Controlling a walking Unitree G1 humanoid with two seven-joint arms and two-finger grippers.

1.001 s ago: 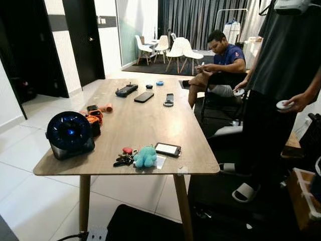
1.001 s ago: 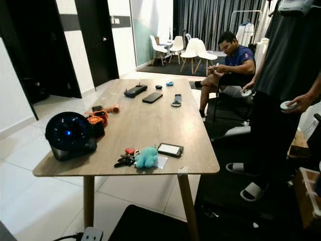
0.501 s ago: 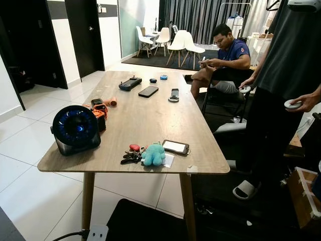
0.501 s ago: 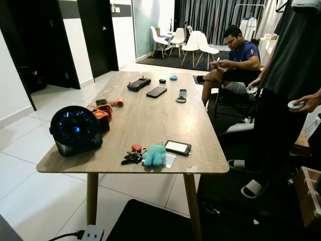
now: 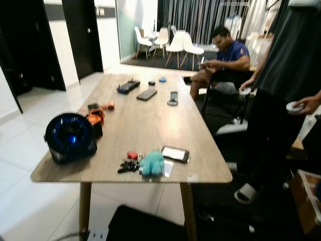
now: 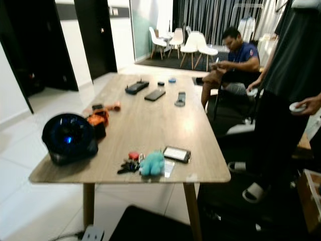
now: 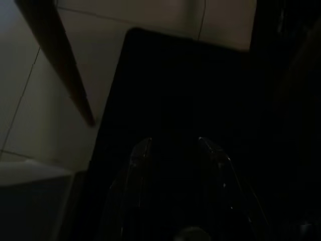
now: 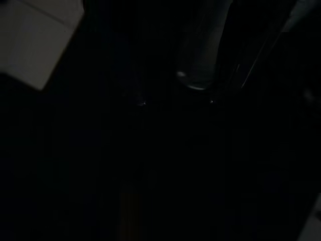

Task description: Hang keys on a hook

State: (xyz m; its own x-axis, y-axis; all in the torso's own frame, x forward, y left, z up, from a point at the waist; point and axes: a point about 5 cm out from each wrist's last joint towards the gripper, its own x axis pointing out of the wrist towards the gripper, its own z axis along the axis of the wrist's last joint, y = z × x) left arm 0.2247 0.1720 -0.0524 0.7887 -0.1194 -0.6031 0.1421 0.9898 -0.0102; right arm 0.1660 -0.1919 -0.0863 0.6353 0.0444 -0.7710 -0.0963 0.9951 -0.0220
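A long wooden surface (image 5: pixel 150 120) on splayed legs stands on pale, glossy floor tiles (image 5: pixel 30 135). Black doors (image 5: pixel 85 37) break the white wall on the left. Behind, white chairs (image 5: pixel 175 45) cluster before dark grey curtains (image 5: pixel 195 20).

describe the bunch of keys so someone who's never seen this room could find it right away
Start at the long wooden table and go to its near edge. The keys lie there, between the round black fan and a phone. They carry a red tag and touch a teal plush toy.
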